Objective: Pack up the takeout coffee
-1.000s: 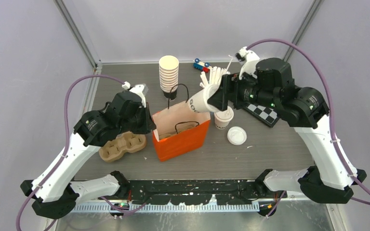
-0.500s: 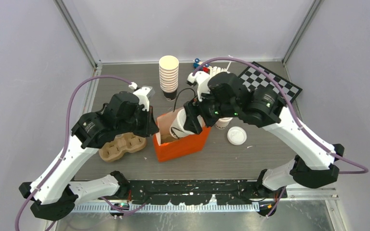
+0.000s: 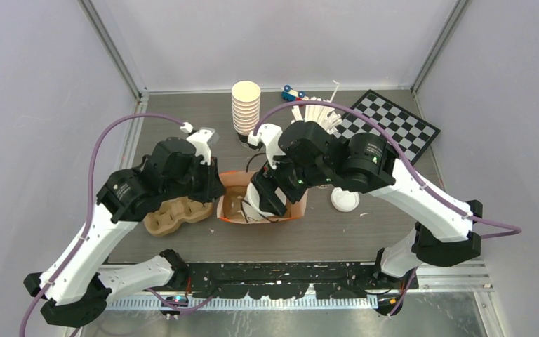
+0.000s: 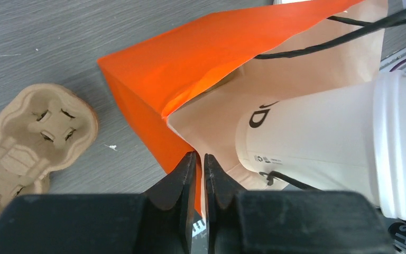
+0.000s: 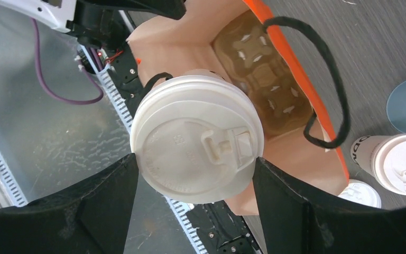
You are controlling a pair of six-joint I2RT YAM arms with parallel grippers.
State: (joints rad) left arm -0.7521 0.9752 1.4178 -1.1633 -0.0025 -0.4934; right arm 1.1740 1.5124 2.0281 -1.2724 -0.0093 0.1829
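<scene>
Your left gripper (image 4: 201, 161) is right at the rim of the orange bag (image 4: 190, 63), and there's a cup in the bag's mouth.
The fingers are nearly together and the bag's corner edge runs into the slit between them; you can't tell if they pinch it. The lidded white cup (image 4: 317, 137) is held at a tilt by your right gripper against the kraft lining, under the black cord handles (image 4: 349, 32). A pulp cup carrier (image 4: 37, 132) sits on the grey tabletop (image 4: 42, 42) near the bag.
</scene>
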